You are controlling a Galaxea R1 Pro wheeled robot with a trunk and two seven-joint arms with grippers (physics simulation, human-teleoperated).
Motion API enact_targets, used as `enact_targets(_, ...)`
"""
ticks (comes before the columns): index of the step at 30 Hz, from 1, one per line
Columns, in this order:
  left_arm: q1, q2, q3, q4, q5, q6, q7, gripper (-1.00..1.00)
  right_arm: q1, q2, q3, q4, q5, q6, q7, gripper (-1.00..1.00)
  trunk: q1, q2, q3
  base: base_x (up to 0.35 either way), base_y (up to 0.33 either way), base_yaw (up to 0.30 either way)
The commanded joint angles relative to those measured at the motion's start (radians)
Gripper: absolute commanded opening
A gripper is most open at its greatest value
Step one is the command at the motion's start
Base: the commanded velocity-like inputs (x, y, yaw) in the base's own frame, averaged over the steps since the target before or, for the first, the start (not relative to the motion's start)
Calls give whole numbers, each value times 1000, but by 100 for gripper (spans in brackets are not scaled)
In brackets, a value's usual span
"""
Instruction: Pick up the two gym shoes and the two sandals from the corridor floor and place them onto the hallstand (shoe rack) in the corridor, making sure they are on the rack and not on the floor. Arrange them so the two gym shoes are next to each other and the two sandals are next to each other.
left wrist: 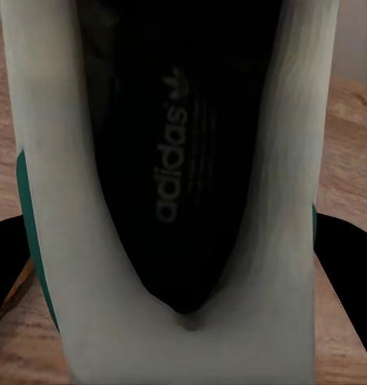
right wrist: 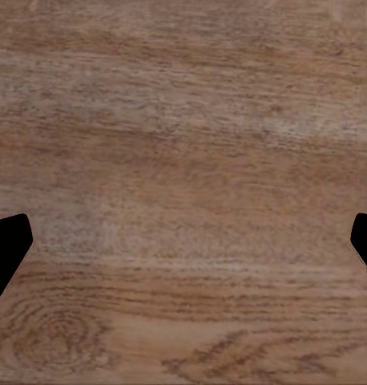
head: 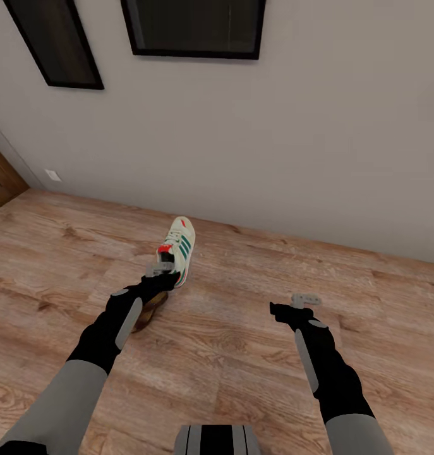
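One gym shoe (head: 180,251) sits toe toward the wall, cream-white with green side stripes and a red-orange tongue; whether its sole touches the corridor floor (head: 242,316) or hangs just above it cannot be told. The left gripper (head: 161,270) is at the shoe's heel end, grey fingers at the collar. From the left wrist view the shoe (left wrist: 63,241) fills the frame heel-first: pale collar walls on both sides, dark insole with a printed brand name running lengthwise, green stripe edges showing at either flank. The black fingertips (left wrist: 7,257) sit outside the shoe's walls on both sides, so the jaws bracket the heel closely and appear to pinch it. Beneath the left forearm, just behind the shoe, a brown sandal (head: 148,311) lies on the planks, mostly covered by the arm. The right gripper (head: 300,306) hovers over bare boards well to the right of the shoe, holding nothing. In the right wrist view its dark fingertips (right wrist: 7,249) show at opposite edges with wood grain (right wrist: 183,192) between them, jaws spread wide. Beyond the shoe, a pale wall (head: 273,139) carries two black-framed pictures (head: 194,28), and a white outlet plate (head: 52,175) sits low at far left.
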Motion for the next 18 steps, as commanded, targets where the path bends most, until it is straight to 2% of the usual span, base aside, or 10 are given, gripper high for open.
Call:
enact_targets(1, 0, 1, -1, -1, 6, 6, 1, -100, 0, 1, -1, -1, 0, 5, -2, 100, -1, 0, 5, 0, 0, 0)
enact_targets(18, 0, 0, -3, 1, 9, 8, 1, -100, 0, 1, -1, 4, -2, 4, -2, 100, -8, 4, 98, 0, 0, 0)
